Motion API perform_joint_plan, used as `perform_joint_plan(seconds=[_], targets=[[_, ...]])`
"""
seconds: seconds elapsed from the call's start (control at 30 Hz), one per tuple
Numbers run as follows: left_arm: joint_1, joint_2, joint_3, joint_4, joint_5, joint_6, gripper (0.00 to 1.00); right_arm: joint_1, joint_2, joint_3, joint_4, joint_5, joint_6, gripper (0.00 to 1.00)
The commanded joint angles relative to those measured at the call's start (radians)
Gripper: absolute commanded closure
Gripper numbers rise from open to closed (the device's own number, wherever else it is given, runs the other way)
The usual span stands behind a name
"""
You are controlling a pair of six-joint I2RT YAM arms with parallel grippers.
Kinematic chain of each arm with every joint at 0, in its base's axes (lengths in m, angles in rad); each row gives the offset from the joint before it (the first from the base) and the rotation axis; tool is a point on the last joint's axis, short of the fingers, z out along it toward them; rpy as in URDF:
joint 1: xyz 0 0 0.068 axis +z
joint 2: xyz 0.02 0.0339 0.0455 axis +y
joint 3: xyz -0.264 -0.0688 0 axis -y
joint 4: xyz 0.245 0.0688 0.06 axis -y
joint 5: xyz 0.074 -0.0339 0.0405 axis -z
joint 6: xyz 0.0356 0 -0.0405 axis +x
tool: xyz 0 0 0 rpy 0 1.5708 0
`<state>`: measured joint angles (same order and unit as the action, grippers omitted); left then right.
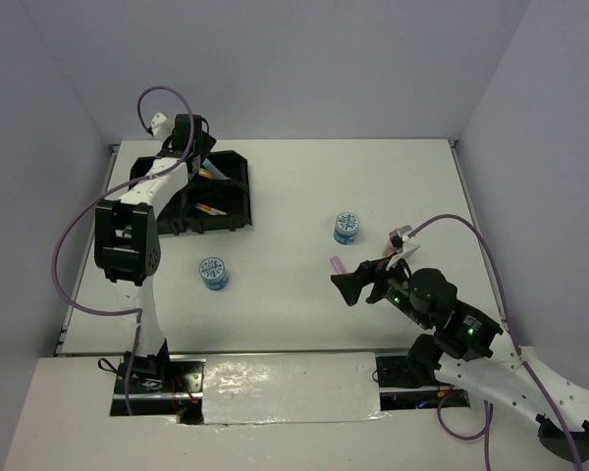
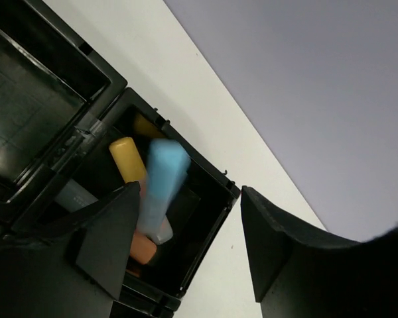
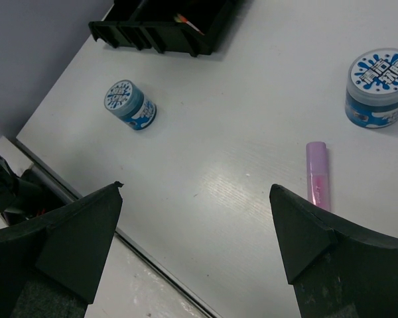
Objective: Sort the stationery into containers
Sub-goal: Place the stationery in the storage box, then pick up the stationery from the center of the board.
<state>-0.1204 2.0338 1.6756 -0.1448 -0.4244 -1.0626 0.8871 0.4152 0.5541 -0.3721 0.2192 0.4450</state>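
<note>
Left jaws are held open over the tray (image 2: pixel 212 173). The blue marker (image 2: pixel 162 185) is blurred between them, judged to be dropping beside the yellow marker (image 2: pixel 127 159) and orange marker (image 2: pixel 142 248), so pens are grouped. Right jaws are held open above the counter (image 3: pixel 219 132). The purple marker (image 3: pixel 317 173) lies just beyond one jaw tip, off-centre, and is judged the next pick.

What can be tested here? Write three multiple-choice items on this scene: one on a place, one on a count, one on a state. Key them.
1. Where does the pink marker lie?
A) in the tray B) on the table C) on a tub lid
2. How many blue tubs stand on the table?
A) one B) two C) four
3. The right fingers are:
A) shut on a tub B) shut on the marker C) open, empty
Key: 1B, it lies flat on the white surface; 2B, two patterned lids show; 3C, they stand apart with nothing between.
</note>
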Motion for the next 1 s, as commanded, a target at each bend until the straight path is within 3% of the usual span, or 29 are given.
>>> perform_joint_plan(seconds=[0.0, 0.17, 0.3, 0.4, 0.53, 0.67, 0.8, 0.87, 0.97], targets=[[-0.002, 0.017, 0.01, 0.044, 0.003, 0.006, 0.24, -0.004, -0.001, -0.01, 0.081, -0.023, -0.025, 0.0], [-0.002, -0.009, -0.028, 0.048, 0.01, -0.016, 0.2, -0.004, -0.007, -0.014, 0.075, -0.023, -0.029, 0.0], [-0.041, -0.127, -0.074, 0.047, 0.035, 0.022, 0.15, -0.004, -0.024, -0.019, 0.07, -0.006, -0.009, 0.0], [-0.148, -0.205, -0.057, -0.105, -0.034, 0.046, 0.01, -0.004, -0.045, -0.002, 0.036, 0.046, 0.035, 0.0], [-0.382, -0.279, -0.069, -0.356, -0.166, -0.029, 0.01, -0.005, -0.081, 0.056, -0.091, 0.196, 0.121, 0.0], [-0.591, -0.31, -0.178, -0.418, -0.174, -0.149, 0.01, -0.004, -0.113, 0.141, -0.304, 0.363, 0.234, 0.0], [-0.825, -0.226, -0.171, -0.44, -0.159, -0.2, 0.01, -0.004, -0.144, 0.251, -0.482, 0.503, 0.322, 0.0], [-0.89, -0.169, -0.087, -0.456, -0.165, -0.182, 0.01, -0.004, -0.177, 0.274, -0.528, 0.552, 0.337, 0.0], [-0.979, -0.028, 0.068, -0.605, -0.185, -0.227, 0.01, -0.004, -0.207, 0.313, -0.58, 0.566, 0.333, 0.0]])
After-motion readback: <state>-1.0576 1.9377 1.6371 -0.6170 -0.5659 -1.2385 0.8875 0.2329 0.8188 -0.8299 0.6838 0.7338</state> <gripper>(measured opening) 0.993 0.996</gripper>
